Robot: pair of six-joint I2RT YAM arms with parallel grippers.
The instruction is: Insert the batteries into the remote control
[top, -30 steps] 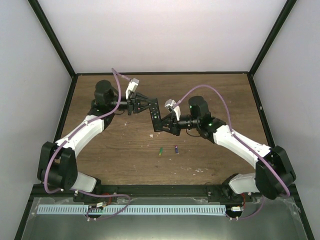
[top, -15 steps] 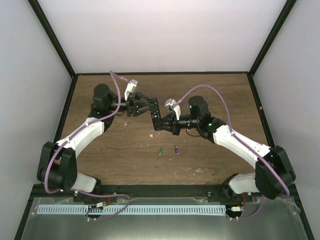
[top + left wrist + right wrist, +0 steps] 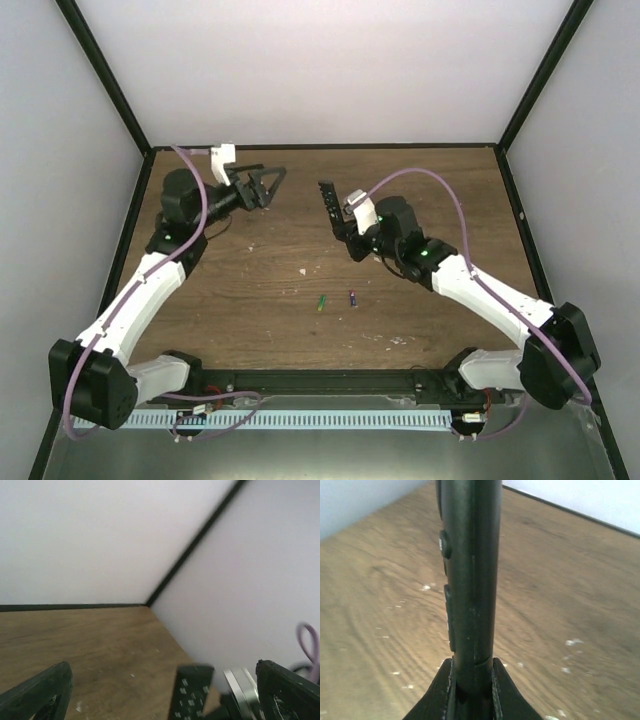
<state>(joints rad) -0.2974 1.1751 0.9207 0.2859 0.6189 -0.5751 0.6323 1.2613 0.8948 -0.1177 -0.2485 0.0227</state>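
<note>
The black remote control (image 3: 328,200) is raised over the far middle of the table, and my right gripper (image 3: 343,228) is shut on its lower end. In the right wrist view the remote control (image 3: 470,570) runs straight up from between the fingers, seen edge-on with its side buttons to the left. My left gripper (image 3: 270,184) stands wide open and holds nothing, well left of the remote. In the left wrist view the remote control (image 3: 192,692) shows ahead between the spread fingers (image 3: 42,692). The green battery (image 3: 321,302) and the purple battery (image 3: 353,297) lie side by side on the wood.
The brown wooden table (image 3: 240,290) is boxed in by white walls with black frame posts (image 3: 115,90). Small white specks (image 3: 304,270) dot the wood. A purple cable (image 3: 420,180) arcs over the right arm.
My left gripper opened, let go of the remote and pulled back to the far left. The right gripper kept the remote and swung it up and farther from the bases.
</note>
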